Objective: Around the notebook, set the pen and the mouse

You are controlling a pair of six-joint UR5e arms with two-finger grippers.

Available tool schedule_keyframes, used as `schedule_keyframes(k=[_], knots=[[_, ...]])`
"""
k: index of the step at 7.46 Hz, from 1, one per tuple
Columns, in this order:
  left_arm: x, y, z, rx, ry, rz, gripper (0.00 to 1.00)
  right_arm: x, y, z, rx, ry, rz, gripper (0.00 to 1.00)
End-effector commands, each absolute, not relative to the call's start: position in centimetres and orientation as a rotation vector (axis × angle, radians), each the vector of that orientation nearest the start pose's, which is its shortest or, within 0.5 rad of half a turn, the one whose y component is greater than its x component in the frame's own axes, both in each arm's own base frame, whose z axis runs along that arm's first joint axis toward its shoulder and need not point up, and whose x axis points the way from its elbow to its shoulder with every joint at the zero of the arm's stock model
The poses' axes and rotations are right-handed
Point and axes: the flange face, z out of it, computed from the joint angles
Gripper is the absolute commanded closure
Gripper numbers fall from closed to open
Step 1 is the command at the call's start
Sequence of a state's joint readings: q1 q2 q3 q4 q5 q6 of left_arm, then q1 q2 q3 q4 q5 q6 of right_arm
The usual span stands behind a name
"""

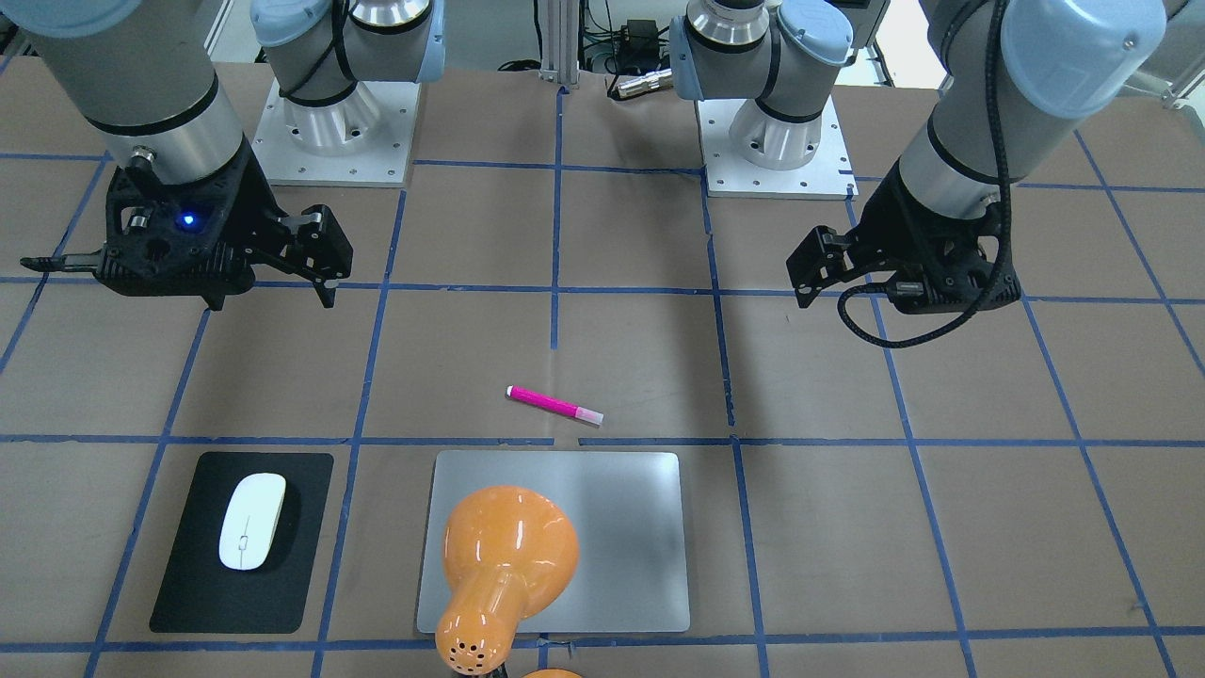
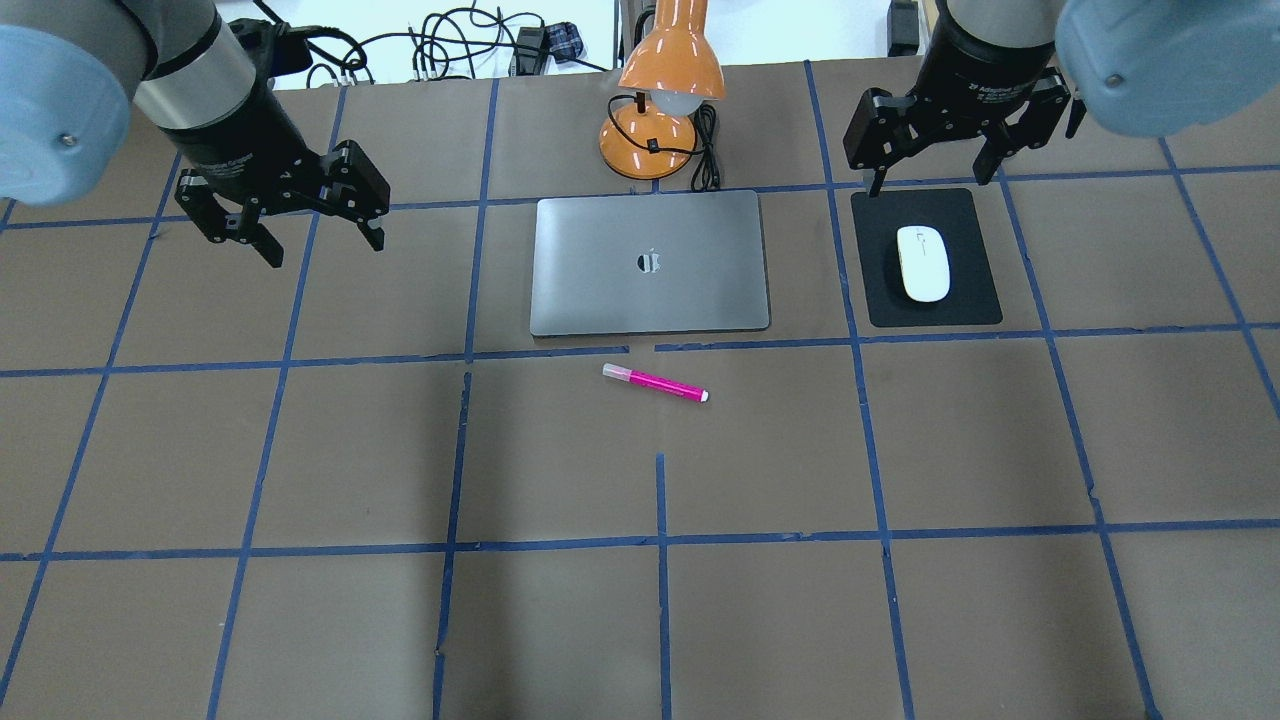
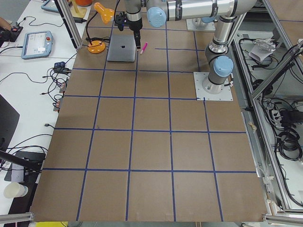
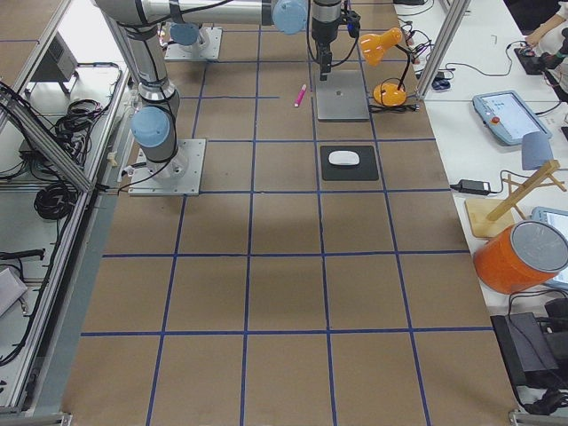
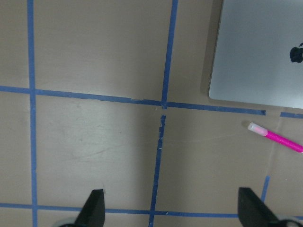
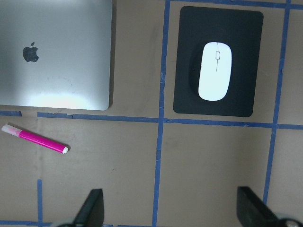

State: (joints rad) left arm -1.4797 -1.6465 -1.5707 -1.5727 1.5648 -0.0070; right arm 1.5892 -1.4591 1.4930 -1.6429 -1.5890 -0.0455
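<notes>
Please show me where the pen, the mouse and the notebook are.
pen [image 2: 655, 383]: overhead exterior view, middle of pink barrel.
mouse [image 2: 923, 263]: overhead exterior view, centre of white shell.
notebook [image 2: 650, 264]: overhead exterior view, logo at lid's centre.

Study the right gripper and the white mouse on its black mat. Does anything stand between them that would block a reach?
Nothing visible does. The right gripper hangs open above the table; the mouse lies uncovered on the black mat, nothing touching it. The orange lamp and notebook sit off to one side.
</notes>
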Motion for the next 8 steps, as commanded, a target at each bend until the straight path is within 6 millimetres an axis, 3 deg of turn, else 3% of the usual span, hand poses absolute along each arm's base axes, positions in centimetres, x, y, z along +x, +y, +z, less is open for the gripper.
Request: schedule_keyframes(k=[1,2,8], knots=[[-8.8,-50.5,45.8,-0.140,3.118,0.109,0.00,14.2,-53.9,47.4,-0.101,3.155,-0.055,0.00],[-9.0,-49.8,46.4,-0.135,3.120,0.114,0.00,14.2,-53.8,47.4,-0.101,3.154,-0.055,0.00],[-9.8,-49.6,45.3,-0.109,3.122,0.154,0.00,14.0,-53.6,47.3,-0.099,3.154,-0.050,0.00]])
